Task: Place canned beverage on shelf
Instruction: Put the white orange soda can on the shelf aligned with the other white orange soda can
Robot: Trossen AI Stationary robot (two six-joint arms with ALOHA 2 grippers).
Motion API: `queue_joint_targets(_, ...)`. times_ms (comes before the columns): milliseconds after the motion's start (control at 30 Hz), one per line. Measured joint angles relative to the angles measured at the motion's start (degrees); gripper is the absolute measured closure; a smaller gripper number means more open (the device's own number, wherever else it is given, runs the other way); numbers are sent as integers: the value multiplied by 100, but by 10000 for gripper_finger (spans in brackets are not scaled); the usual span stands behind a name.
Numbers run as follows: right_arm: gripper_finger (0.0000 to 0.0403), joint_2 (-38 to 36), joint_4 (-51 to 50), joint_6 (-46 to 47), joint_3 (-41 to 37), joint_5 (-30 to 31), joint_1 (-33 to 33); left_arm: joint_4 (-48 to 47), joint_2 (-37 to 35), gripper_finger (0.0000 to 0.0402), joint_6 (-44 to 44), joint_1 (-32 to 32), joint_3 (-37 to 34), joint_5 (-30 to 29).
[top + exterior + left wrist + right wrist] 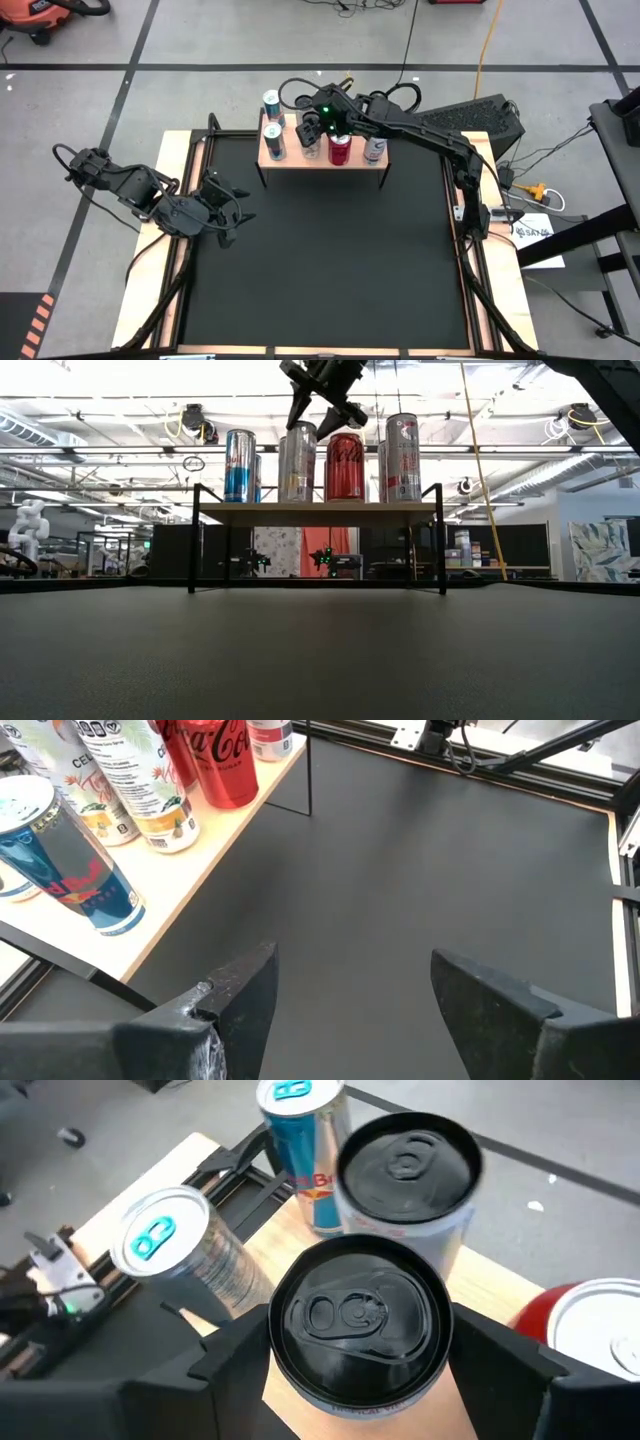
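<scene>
Shelf stands at the far edge of the black table, light-wood board on thin black legs. Cans on the shelf: blue-and-silver can at one end, then a pale printed can, red cola can, and a white-and-red can at the other end; more cans stand behind the front row, incl. a second blue-and-silver can. Right gripper is over the shelf, jaws spread and straddling a black-topped can that stands on the board; can't tell if the jaws actually press it. Left gripper waits well away from the shelf near the table's left edge, jaws apart, holding nothing.
</scene>
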Motion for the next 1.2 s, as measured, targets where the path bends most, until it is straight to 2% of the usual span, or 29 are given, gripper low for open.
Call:
queue_joint_targets(233, 151, 0, -28, 552, 0, 29, 106, 3, 0, 139, -2, 2, 0, 0)
queue_joint_targets(433, 151, 0, -125, 906, 0, 372, 249, 5, 0, 139, -2, 0, 0, 0)
queue_joint_targets(733, 151, 66, -36, 1069, 0, 487, 315, 11, 0, 139, -2, 0, 0, 0)
queue_joint_targets(1067, 151, 195, 111, 757, 13, 482, 343, 16, 0, 139, -13, 0, 0, 157)
queue_joint_targets(1200, 151, 195, 6, 366, 13, 444, 345, 14, 0, 139, -13, 1, 0, 170)
